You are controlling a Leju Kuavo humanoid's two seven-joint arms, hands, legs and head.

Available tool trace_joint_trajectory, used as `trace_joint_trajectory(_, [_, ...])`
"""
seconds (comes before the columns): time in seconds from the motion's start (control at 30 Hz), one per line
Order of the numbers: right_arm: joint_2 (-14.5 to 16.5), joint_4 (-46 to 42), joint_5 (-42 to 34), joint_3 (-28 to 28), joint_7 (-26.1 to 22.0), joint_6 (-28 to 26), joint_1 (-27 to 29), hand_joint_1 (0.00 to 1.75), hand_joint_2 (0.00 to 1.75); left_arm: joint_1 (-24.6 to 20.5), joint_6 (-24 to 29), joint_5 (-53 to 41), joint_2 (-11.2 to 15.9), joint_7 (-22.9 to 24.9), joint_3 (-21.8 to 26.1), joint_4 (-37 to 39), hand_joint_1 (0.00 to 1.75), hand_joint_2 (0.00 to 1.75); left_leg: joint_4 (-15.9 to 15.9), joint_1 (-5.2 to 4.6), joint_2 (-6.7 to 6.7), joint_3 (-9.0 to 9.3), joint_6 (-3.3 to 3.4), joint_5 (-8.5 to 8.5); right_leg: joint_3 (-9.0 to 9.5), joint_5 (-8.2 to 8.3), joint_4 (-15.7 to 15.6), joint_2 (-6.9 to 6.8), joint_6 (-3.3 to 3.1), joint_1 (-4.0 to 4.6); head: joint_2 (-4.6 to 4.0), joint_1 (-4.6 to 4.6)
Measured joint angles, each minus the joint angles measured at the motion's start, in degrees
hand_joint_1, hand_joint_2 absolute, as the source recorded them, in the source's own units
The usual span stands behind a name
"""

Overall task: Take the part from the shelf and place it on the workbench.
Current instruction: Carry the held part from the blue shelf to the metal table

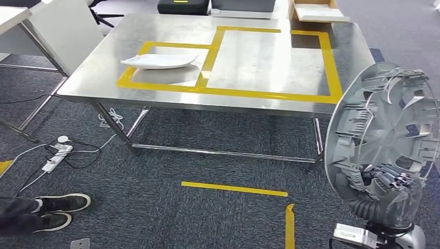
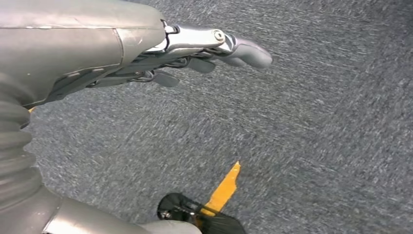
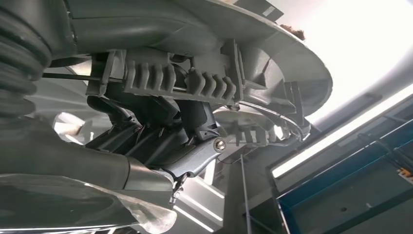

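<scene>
We are gripping the part, a round grey ribbed disc, upright by its lower rim in our right robot hand, fingers curled around it, off the near right corner of the steel surface. Our left robot hand is hanging over grey carpet, fingers extended and holding nothing. A white plate is sitting on the surface inside a yellow-tape box, well apart from the part.

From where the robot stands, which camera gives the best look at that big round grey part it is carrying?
The head view: the round grey part shows almost whole, held upright by the right hand short of the workbench. The right wrist view sees only its ribbed inner side, very close. The left wrist view looks at carpet instead.
</scene>
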Motion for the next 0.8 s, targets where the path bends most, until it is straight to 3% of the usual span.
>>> trace_joint_trajectory(0.07, [0.01,0.0,-0.02,-0.01,-0.03,0.0,0.02,1.75,1.75,-0.12,0.02,0.0,-0.02,0.0,0.01,0.0,0.0,1.75,-0.46,0.13,0.02,0.25,0.59,0.2,-2.39,-2.7,4.73,0.15,0.3,-0.02,0.0,0.2])
trace_joint_trajectory(0.13, [0.01,0.01,-0.01,-0.03,-0.11,-0.02,0.04,1.75,1.75,-0.24,0.03,0.0,0.01,0.0,-0.01,0.0,0.0,1.75,-0.45,0.03,0.01,0.24,0.86,0.13,-6.25,-5.72,12.23,0.22,0.53,-0.02,0.0,0.33])
trace_joint_trajectory(0.17, [0.01,0.01,-0.01,-0.07,-0.16,-0.04,0.1,1.75,1.75,-0.22,0.04,0.0,-0.02,0.0,-0.01,0.0,0.0,1.75,-0.43,0.0,0.0,0.28,0.89,0.09,-7.6,-6.08,14.58,0.23,0.64,-0.03,0.0,0.33])
trace_joint_trajectory(0.2, [0.02,0.02,0.0,-0.14,-0.22,-0.06,0.14,1.75,1.75,-0.2,0.06,0.0,-0.04,0.0,-0.01,0.0,0.0,1.75,-0.41,0.0,-0.02,0.34,0.89,0.04,-8.01,-5.33,14.85,0.23,0.73,-0.05,0.0,0.35])
trace_joint_trajectory(0.27, [0.03,0.02,0.03,-0.27,-0.35,-0.1,0.18,1.75,1.75,-0.17,0.09,0.0,-0.08,0.0,0.01,0.0,0.0,1.75,-0.26,0.07,-0.11,0.53,0.66,-0.18,-5.69,-1.32,9.19,0.22,0.85,-0.18,0.0,0.36])
trace_joint_trajectory(0.33, [0.03,0.01,0.05,-0.32,-0.5,-0.1,0.12,1.75,1.75,-0.21,0.1,0.0,-0.07,0.0,0.01,0.0,0.0,1.75,0.2,-0.12,-0.24,0.51,0.09,-0.59,-2.31,1.24,2.35,0.33,0.75,-0.24,0.0,0.37])
trace_joint_trajectory(0.4, [0.03,-0.01,0.06,-0.36,-0.57,-0.08,0.14,1.75,1.75,-0.19,0.1,0.02,-0.05,0.0,0.0,0.0,0.0,1.75,0.55,-0.33,-0.33,0.34,-0.46,-0.78,-1.01,1.32,0.04,0.47,0.21,-0.12,0.0,0.32])
trace_joint_trajectory(0.5, [0.04,-0.03,0.04,-0.44,-0.54,-0.07,0.21,1.75,1.75,-0.15,0.1,0.04,-0.02,0.0,0.0,0.0,0.0,1.75,1.38,-0.13,-0.27,0.1,-1.13,-1.42,-0.81,1.45,-0.13,0.42,-0.9,-0.15,0.0,0.21])
trace_joint_trajectory(0.57, [0.05,-0.05,0.07,-0.48,-0.54,-0.05,0.15,1.75,1.75,-0.18,0.08,0.03,-0.04,0.0,-0.01,0.0,0.0,1.75,5.86,0.04,-0.17,-1.76,-1.71,-3.99,-0.49,1.35,-0.24,0.24,-1.49,-0.29,0.0,0.06])
trace_joint_trajectory(0.63, [0.07,-0.04,0.25,-0.51,-0.53,-0.04,0.15,1.75,1.75,-0.14,0.04,0.02,-0.11,0.0,-0.01,0.0,0.0,1.75,13.43,0.21,-0.11,-5.3,-2.06,-7.21,-0.27,1.13,-0.24,0.11,-1.83,-0.2,0.0,-0.01])
trace_joint_trajectory(0.67, [0.07,-0.03,0.5,-0.53,-0.51,-0.04,0.16,1.75,1.75,-0.08,0.04,0.02,-0.11,0.01,-0.01,0.0,0.0,1.75,16.17,0.25,-0.09,-6.68,-2.1,-7.88,-0.15,1.05,-0.24,0.09,-1.92,-0.15,0.0,-0.01])
trace_joint_trajectory(0.7, [0.07,-0.01,0.84,-0.56,-0.49,-0.05,0.18,1.75,1.75,-0.02,0.03,0.02,-0.11,0.01,-0.01,0.0,0.0,1.75,16.95,0.26,-0.08,-7.21,-2.03,-7.42,-0.01,0.96,-0.24,0.1,-1.94,-0.11,0.0,-0.02])
trace_joint_trajectory(0.73, [0.08,0.0,1.21,-0.59,-0.46,-0.05,0.19,1.75,1.75,0.02,0.03,0.01,-0.1,0.02,0.0,0.0,0.0,1.75,15.49,0.24,-0.08,-6.7,-1.85,-5.87,0.18,0.85,-0.24,0.13,-1.94,-0.08,0.0,-0.02])
trace_joint_trajectory(0.8, [0.09,0.01,1.71,-0.66,-0.43,-0.07,0.17,1.75,1.75,0.03,0.03,-0.07,-0.08,0.02,0.0,0.0,0.0,1.75,8.23,0.07,-0.04,-3.59,-1.18,-1.64,0.63,0.55,-0.25,0.15,-1.77,-0.04,0.0,-0.01])
